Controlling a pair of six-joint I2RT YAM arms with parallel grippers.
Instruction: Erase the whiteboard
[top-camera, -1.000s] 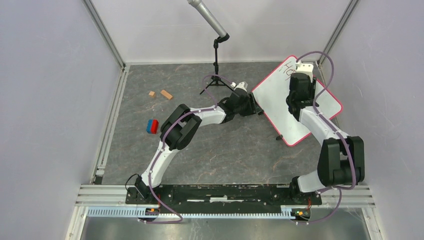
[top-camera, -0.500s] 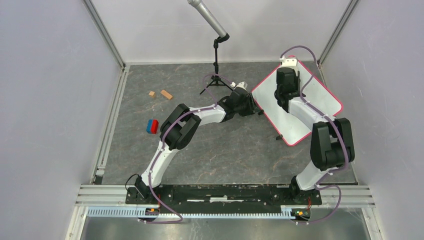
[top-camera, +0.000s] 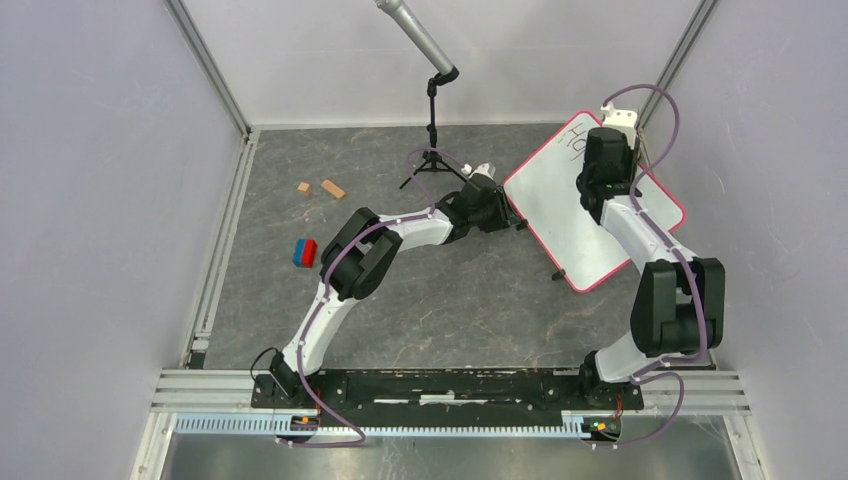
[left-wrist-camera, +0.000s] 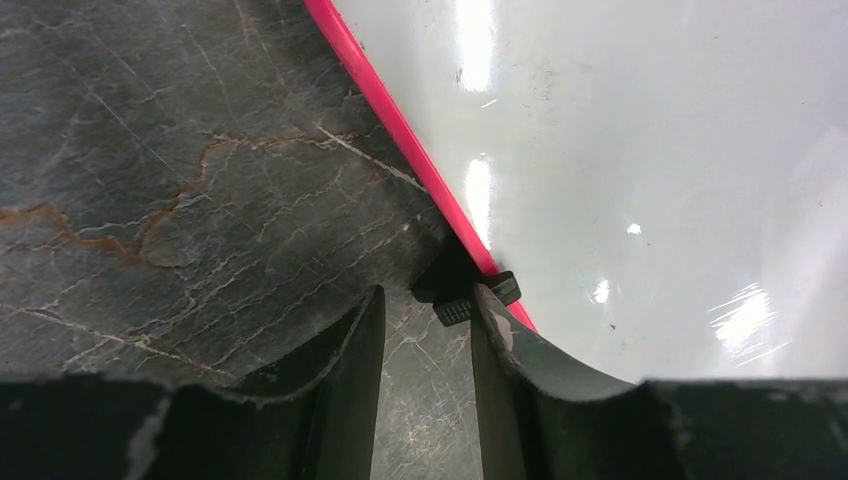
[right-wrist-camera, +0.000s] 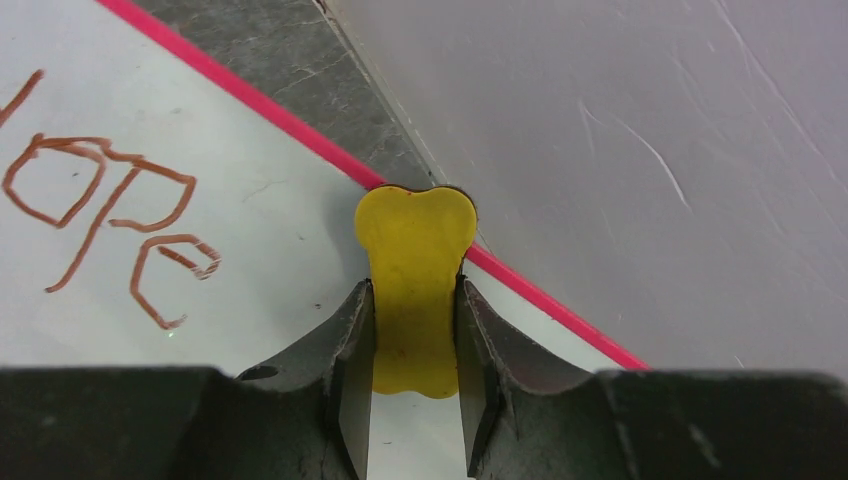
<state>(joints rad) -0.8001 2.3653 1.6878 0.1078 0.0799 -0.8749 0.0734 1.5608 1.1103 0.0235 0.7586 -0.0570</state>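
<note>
Right gripper is pinching the waist of a yellow bone-shaped eraser, whose head sits over the pink-red rim at the far right edge of the whiteboard. That board lies at an angle on the right of the counter, its far corner close to the wall. Reddish handwriting, unwiped, shows just left of the eraser in the wrist view. Left gripper sits at the board's left edge, jaws narrowly apart with nothing between them, tips by 1 black foot.

To do this stroke well, I judge the eraser should move off the rim onto the white face, lie flat under even pressure, then sweep sideways across the letters in overlapping passes. Too much tilt would leave only 1 edge wiping. Too hard a push could slide the board, so bracing that left edge with the other arm should help. Wall clearance needs watching on each outward stroke
</note>
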